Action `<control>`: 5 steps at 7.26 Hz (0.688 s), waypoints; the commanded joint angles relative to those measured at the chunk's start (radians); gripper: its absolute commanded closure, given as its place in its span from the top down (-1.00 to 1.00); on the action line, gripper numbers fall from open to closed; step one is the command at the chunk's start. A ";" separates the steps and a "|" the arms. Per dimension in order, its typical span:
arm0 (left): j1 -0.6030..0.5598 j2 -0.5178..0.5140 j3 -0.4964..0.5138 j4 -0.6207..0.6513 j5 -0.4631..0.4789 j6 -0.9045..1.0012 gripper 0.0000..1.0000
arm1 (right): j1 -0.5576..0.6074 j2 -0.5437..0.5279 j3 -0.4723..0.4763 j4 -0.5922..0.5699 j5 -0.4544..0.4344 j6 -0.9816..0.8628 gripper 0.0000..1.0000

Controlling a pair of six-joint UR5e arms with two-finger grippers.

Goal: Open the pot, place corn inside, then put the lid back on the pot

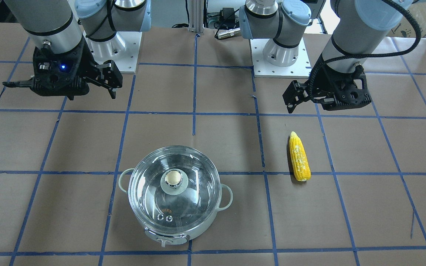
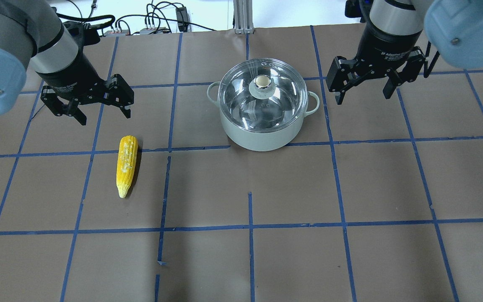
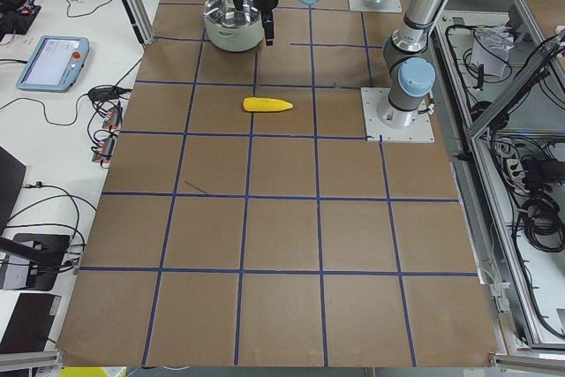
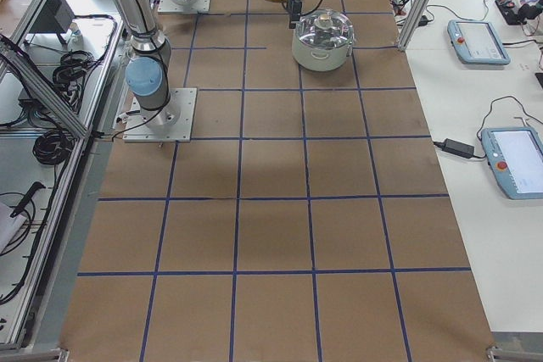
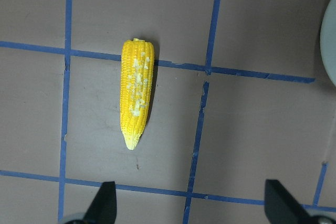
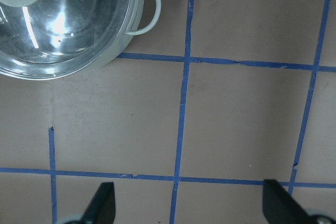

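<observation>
Lid (image 2: 262,98) sitting closed on pot (image 2: 258,136); right gripper (image 2: 364,97) hanging nearer it, fingers spread apart, holding nothing

Pot standing mid-table, knob lying inboard of right gripper, toward the robot's left, roughly level with it; judging the lid lift is falling to this arm; corn (image 2: 126,165) lying flat near left gripper (image 2: 105,118), about as far from the robot; long axis running toward the robot, tapered tip nearest; left fingers also parted, spanning crosswise to the cob
</observation>
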 commanded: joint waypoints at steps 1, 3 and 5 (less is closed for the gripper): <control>0.000 0.000 -0.001 0.000 0.000 0.000 1.00 | 0.002 0.001 0.000 -0.001 0.000 0.002 1.00; 0.000 0.000 -0.004 0.000 0.000 0.000 1.00 | 0.002 0.004 0.002 -0.003 0.000 0.002 1.00; 0.000 0.000 -0.001 0.000 0.000 0.000 1.00 | -0.002 0.015 -0.012 -0.003 -0.006 -0.003 1.00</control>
